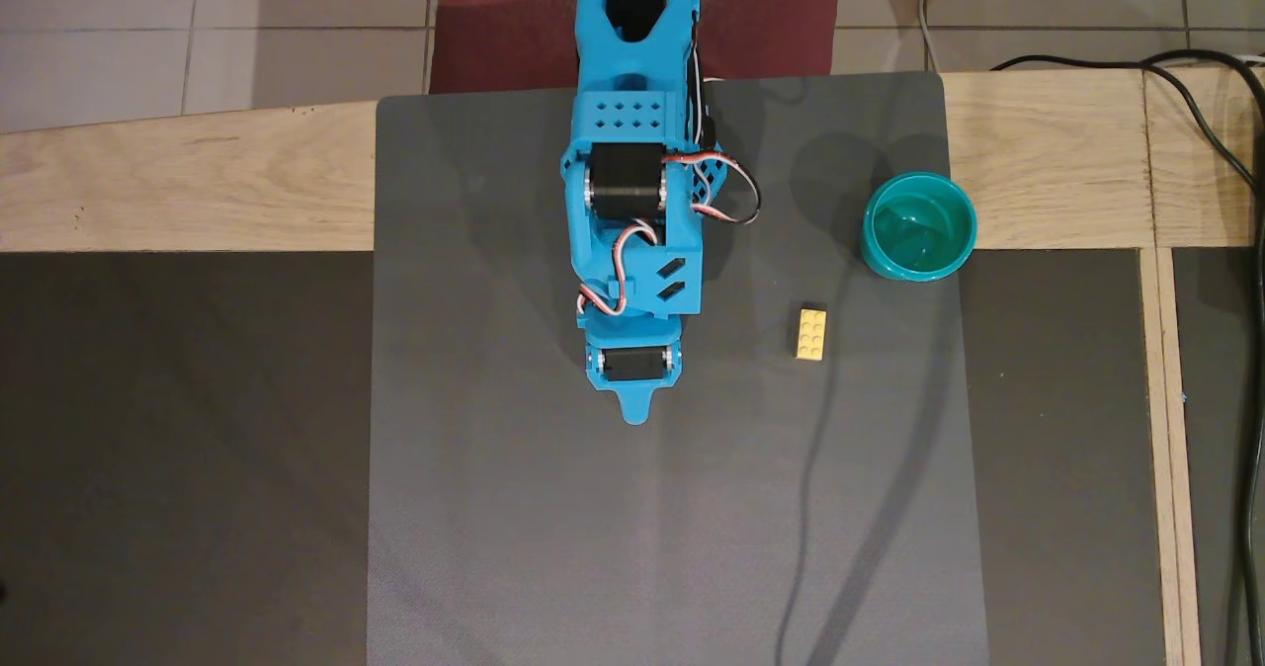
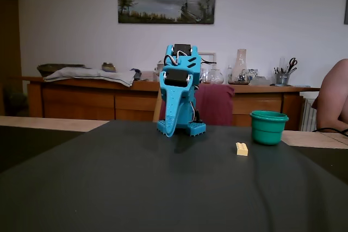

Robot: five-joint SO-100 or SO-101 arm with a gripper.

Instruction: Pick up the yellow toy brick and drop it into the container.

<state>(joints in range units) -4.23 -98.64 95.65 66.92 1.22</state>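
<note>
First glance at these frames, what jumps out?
The bright blue arm dominates, folded up at the top middle of the grey mat in the overhead view, its hand pointing down over bare mat. To its right in that view a small yellow brick lies alone on the mat, studs up. Beyond it, a teal cup stands upright and apparently empty at the mat's right edge, apart from the brick.
</note>
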